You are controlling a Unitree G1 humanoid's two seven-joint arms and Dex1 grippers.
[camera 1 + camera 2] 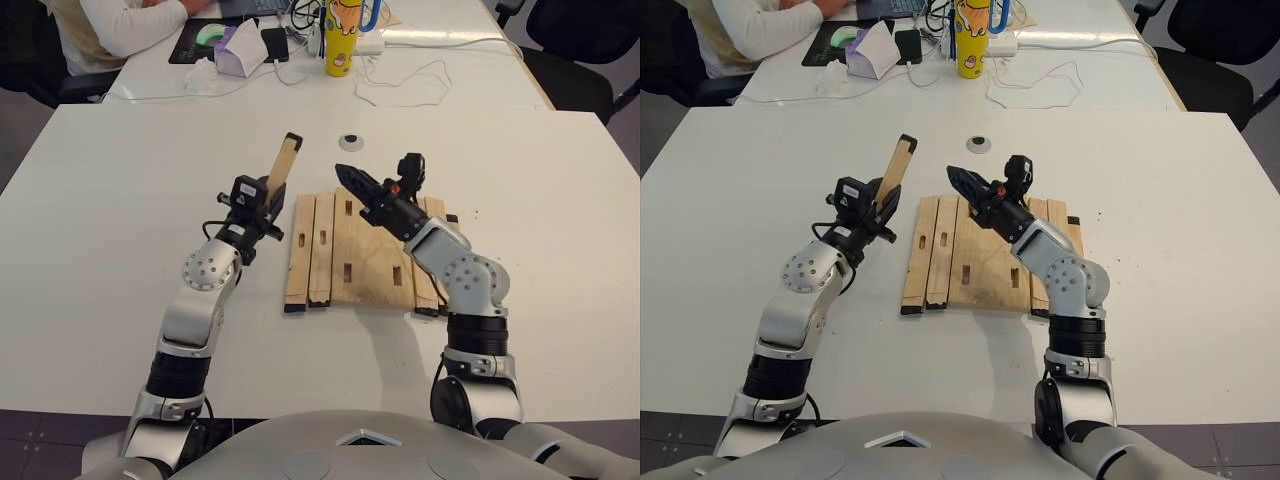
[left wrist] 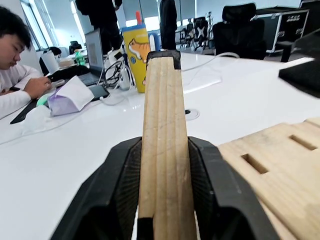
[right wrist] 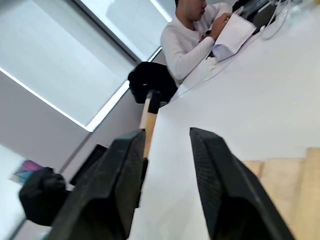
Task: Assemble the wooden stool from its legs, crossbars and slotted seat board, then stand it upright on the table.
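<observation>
A wooden leg [image 1: 283, 165] with a black end cap points up and away, tilted, with my left gripper [image 1: 268, 207] shut on its lower part; in the left wrist view the leg [image 2: 165, 125] sits between both pads [image 2: 117, 190]. The slotted seat board [image 1: 365, 250] lies flat at the table's middle, with narrow wooden bars [image 1: 308, 250] alongside it on the left and more bars [image 1: 432, 270] on the right. My right gripper [image 1: 352, 180] hovers over the board's far edge, open and empty, its fingers [image 3: 125, 185] spread apart.
A small round cap [image 1: 349, 141] lies on the white table [image 1: 120, 220] just beyond the board. On the far table stand a yellow cup [image 1: 343, 35], a purple box [image 1: 240, 52], and white cables [image 1: 405, 85]. A person sits at its far left.
</observation>
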